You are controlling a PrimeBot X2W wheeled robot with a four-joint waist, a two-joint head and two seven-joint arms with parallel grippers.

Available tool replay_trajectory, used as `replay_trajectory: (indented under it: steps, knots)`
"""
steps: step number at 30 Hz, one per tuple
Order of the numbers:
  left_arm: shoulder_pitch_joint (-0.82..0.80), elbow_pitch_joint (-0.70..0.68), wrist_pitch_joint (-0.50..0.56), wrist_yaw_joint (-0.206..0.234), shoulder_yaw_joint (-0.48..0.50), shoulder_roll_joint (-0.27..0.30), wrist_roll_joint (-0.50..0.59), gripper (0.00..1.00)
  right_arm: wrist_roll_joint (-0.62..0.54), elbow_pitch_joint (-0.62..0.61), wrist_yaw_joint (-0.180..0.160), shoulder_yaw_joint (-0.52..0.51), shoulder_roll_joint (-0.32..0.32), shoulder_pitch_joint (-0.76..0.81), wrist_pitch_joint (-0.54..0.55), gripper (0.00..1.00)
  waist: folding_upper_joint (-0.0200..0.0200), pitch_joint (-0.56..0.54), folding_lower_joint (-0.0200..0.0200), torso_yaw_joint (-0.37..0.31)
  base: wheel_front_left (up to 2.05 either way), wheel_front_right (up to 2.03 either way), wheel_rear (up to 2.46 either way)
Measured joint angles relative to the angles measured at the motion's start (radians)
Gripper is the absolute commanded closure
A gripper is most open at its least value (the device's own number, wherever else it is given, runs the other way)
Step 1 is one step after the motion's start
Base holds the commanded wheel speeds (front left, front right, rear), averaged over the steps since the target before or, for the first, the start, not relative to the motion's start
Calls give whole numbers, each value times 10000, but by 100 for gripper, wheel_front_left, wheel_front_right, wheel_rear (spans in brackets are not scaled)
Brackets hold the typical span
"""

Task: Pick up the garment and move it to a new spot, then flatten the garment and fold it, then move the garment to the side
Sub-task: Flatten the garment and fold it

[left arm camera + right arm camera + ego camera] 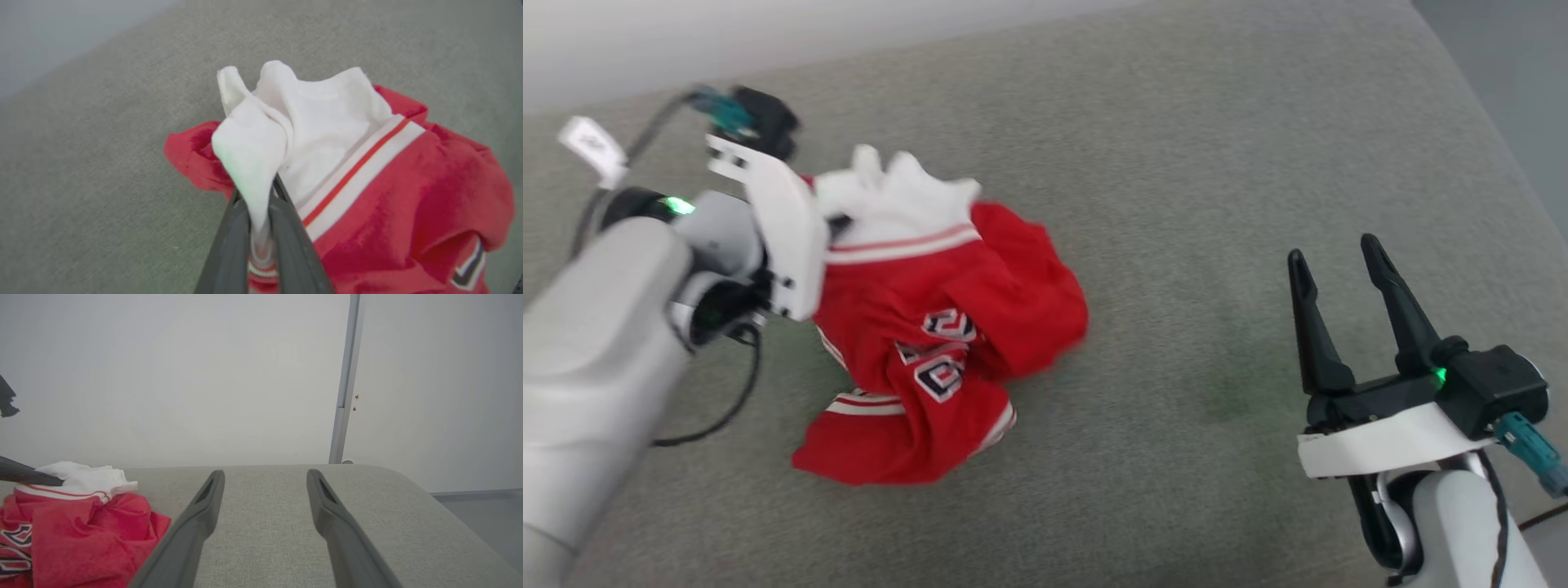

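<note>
Currently, head view: garment sits crumpled at centre-left of the grey counter, lettering partly showing. Left gripper is at upper left, its tips buried in the white sleeve at the heap's top edge. Right gripper is at lower right, fingers spread, holding nothing, well apart from the garment.

Left wrist view: fingers pressed together, pinching a fold of white sleeve at centre; red body fills the right.

Right wrist view: fingers wide apart over bare counter; garment at lower left, pale wall behind.

left fingers pinch white sleeve | garment crumpled | grey surface
</note>
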Motion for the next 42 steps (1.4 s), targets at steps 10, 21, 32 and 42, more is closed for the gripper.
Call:
replay_trajectory:
  steps: [10,21,32,42]
  knots:
    - [1407,-911,-303,1538,993,1708,-790,100,-17,-10,0,-138,-132,112,0,0,0,-226,0,770,0,0,0]
    - [3084,-1012,-589,2061,1346,2130,-1670,100,10,75,0,58,-318,56,0,0,0,-206,0,1185,0,0,0]
    - [3428,-1964,-2029,1952,1590,2138,-1438,0,489,500,-2,782,-759,305,0,0,0,-778,0,1722,0,0,0]
    - [4881,-3390,-5145,1925,1879,2253,-713,0,1400,1522,-2,2569,-1572,217,0,0,0,-1267,0,2639,0,0,0]
